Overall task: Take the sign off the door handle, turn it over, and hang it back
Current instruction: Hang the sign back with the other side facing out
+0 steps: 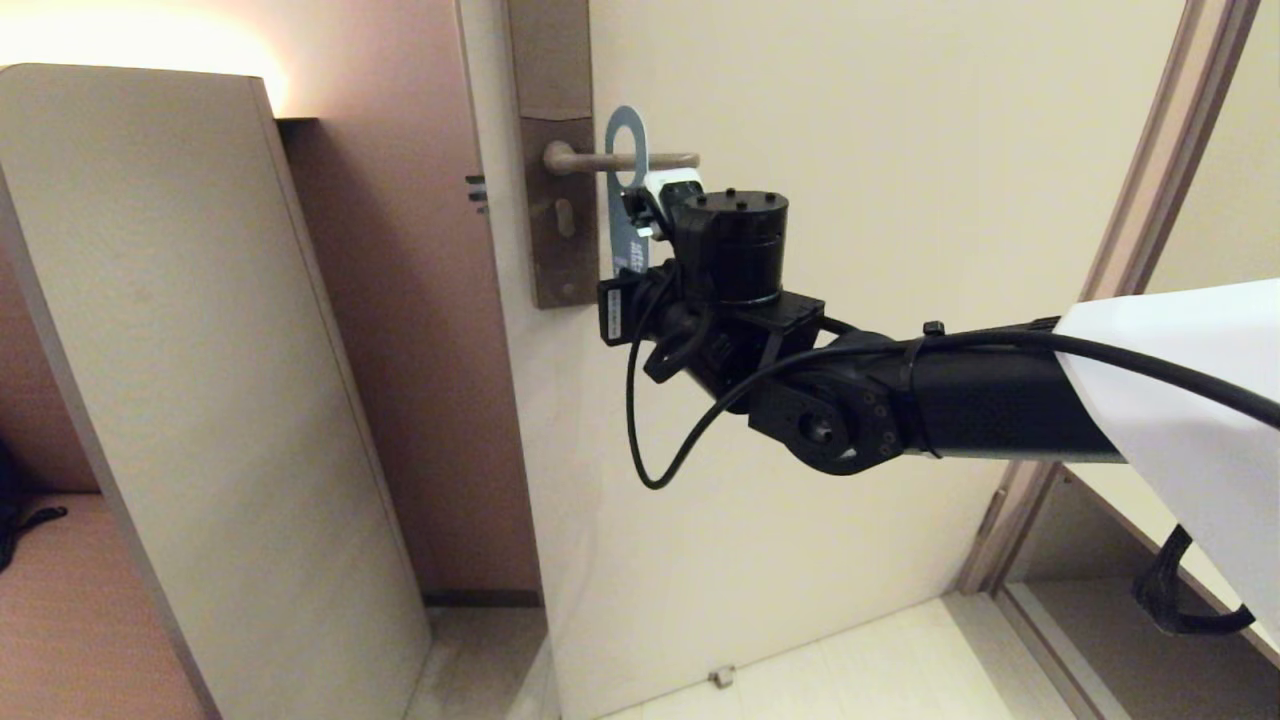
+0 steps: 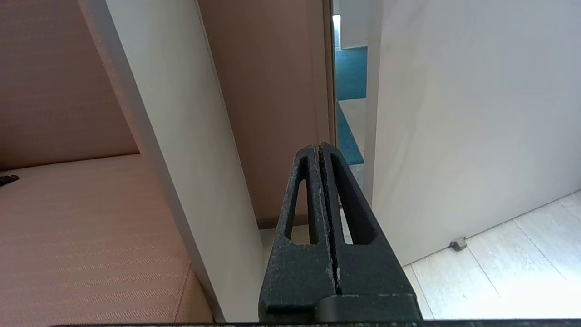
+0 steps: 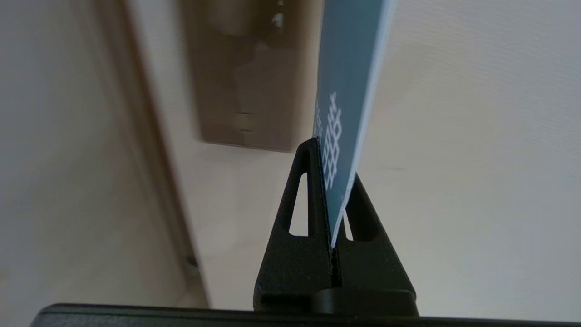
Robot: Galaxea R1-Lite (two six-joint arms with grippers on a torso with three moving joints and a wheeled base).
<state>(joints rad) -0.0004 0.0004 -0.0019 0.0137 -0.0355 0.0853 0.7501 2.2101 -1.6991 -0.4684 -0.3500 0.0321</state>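
Note:
The sign [image 1: 618, 220] hangs edge-on on the door handle [image 1: 580, 160], the lever passing through its oval hole, beside the grey-brown plate [image 1: 560, 230]. My right gripper [image 3: 333, 163] is shut on the sign's lower end; the teal face [image 3: 349, 68] with white print rises from between the fingers. In the head view the black wrist [image 1: 730, 250] hides the fingers. My left gripper [image 2: 320, 147] is shut and empty, low down and out of the head view, pointing at the gap by the door's edge.
The cream door [image 1: 850, 150] stands ajar, with a small stopper [image 1: 722, 677] on the floor below it. A tall beige panel [image 1: 200, 400] stands at the left, a padded seat [image 1: 60, 600] beyond it. The door frame [image 1: 1130, 230] runs up at the right.

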